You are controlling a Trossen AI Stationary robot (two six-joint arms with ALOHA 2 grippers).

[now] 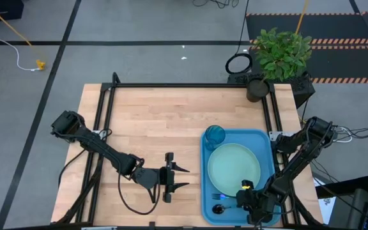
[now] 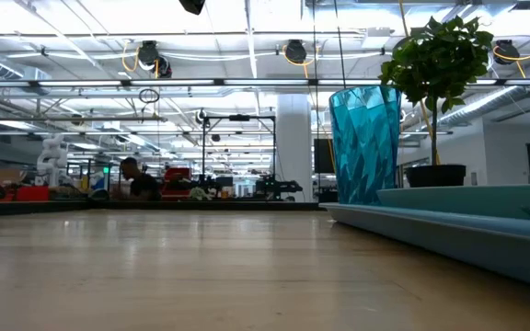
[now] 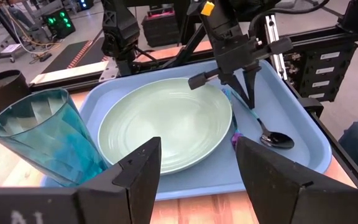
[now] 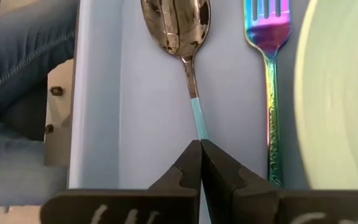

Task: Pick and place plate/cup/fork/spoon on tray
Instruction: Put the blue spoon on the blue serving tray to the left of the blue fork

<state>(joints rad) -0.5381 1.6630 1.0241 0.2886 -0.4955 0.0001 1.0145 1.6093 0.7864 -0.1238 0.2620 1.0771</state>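
The blue tray (image 1: pixel 204 160) lies on the table's right half. The mint-green plate (image 1: pixel 234 167) rests in it, and the teal cup (image 1: pixel 214 135) stands upright in its far left corner. The fork (image 4: pixel 269 93) lies flat on the tray floor between the plate and the spoon (image 4: pixel 178 25). My right gripper (image 4: pixel 201 149) is over the tray's near end, shut on the spoon's handle. My left gripper (image 1: pixel 184 177) is open and empty over the bare wood left of the tray. My right gripper pinches the free end of the spoon's light blue handle (image 4: pixel 197 127) between its two fingers. The fingers slant down from the table's right side, roughly in line with the handle. The dark bowl (image 3: pixel 277 139) lies at the tray floor, away from the fingers, toward the table's left edge.
A potted plant (image 1: pixel 280 54) stands at the table's far right corner. A black frame (image 1: pixel 171 85) runs along the far and side edges. A person's leg in jeans (image 4: pixel 17 56) is beside the table's near edge, close to the tray. Bare wood lies left of the tray.
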